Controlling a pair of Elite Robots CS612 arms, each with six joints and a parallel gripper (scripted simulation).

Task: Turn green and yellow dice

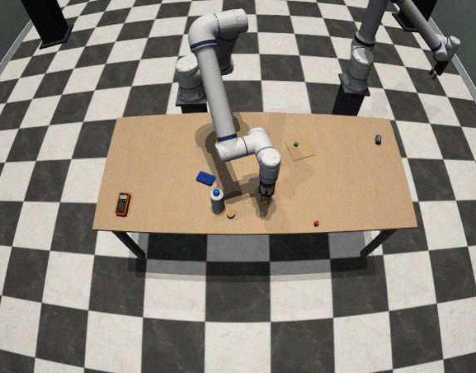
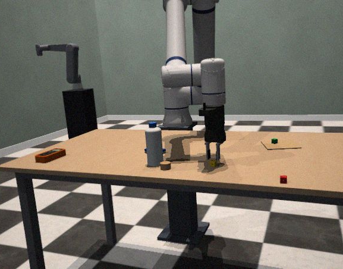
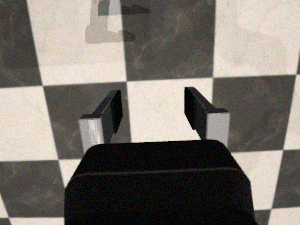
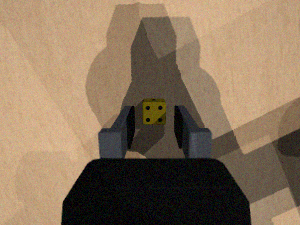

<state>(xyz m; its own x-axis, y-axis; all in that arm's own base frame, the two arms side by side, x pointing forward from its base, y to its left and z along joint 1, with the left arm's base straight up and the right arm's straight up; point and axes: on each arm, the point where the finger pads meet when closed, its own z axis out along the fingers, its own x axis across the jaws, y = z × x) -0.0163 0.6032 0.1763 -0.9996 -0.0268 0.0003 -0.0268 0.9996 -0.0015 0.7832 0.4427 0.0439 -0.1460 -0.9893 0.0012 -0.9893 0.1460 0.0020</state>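
The yellow die (image 1: 265, 202) (image 2: 213, 163) (image 4: 154, 112) rests on the table, with four pips on its upper face in the right wrist view. My right gripper (image 2: 213, 157) (image 4: 154, 118) is partly open and points down just above it, fingers on either side, not touching it. The green die (image 1: 295, 144) (image 2: 274, 141) sits on the thin mat (image 1: 304, 153) (image 2: 286, 145), near its back edge; its pips are too small to read. The red die (image 1: 316, 224) (image 2: 283, 179) is off the mat, near the table's front edge. My left gripper (image 1: 433, 74) (image 3: 152, 101) is open and empty, beyond the table over the floor.
A bottle (image 1: 217, 203) (image 2: 154, 149) and a round wooden piece (image 1: 231, 214) (image 2: 165, 165) stand left of the right gripper. A blue block (image 1: 205, 178) lies behind the bottle. A multimeter (image 1: 122, 204) (image 2: 50, 155) lies far left, a small dark object (image 1: 378, 139) far right.
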